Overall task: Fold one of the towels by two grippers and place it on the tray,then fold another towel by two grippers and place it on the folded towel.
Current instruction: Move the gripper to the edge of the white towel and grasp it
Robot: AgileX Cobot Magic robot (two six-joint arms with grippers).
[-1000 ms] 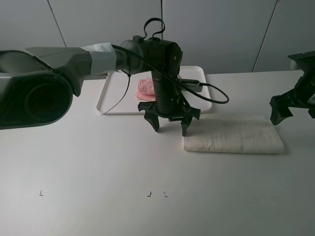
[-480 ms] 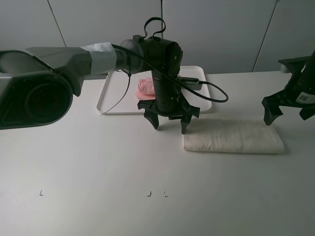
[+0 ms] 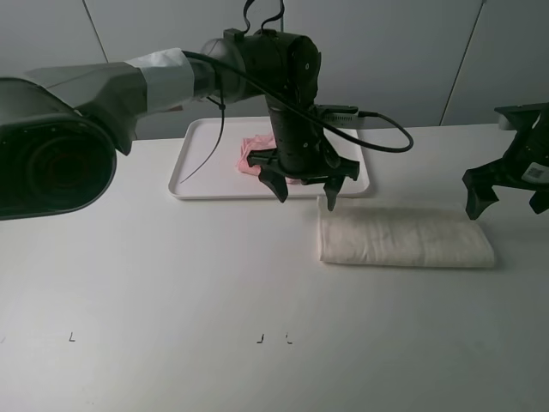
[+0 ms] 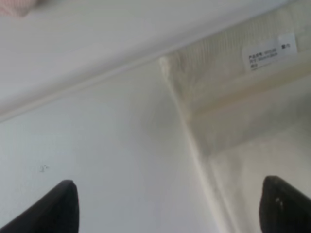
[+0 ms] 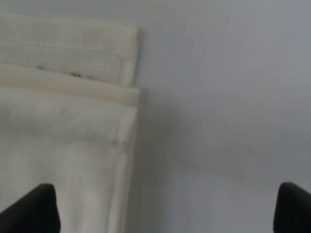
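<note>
Left fingers [image 3: 278, 185] rose toward tray [image 3: 204, 146].

White table [image 3: 154, 275], grey panelled wall [image 3: 386, 51]

High overview; close wrist views share cream towel [image 3: 407, 239].

Folded cream towel [image 4: 243, 111], white label [image 4: 269, 50], spread fingers [image 4: 56, 208], tray [image 4: 97, 65] rim
</note>
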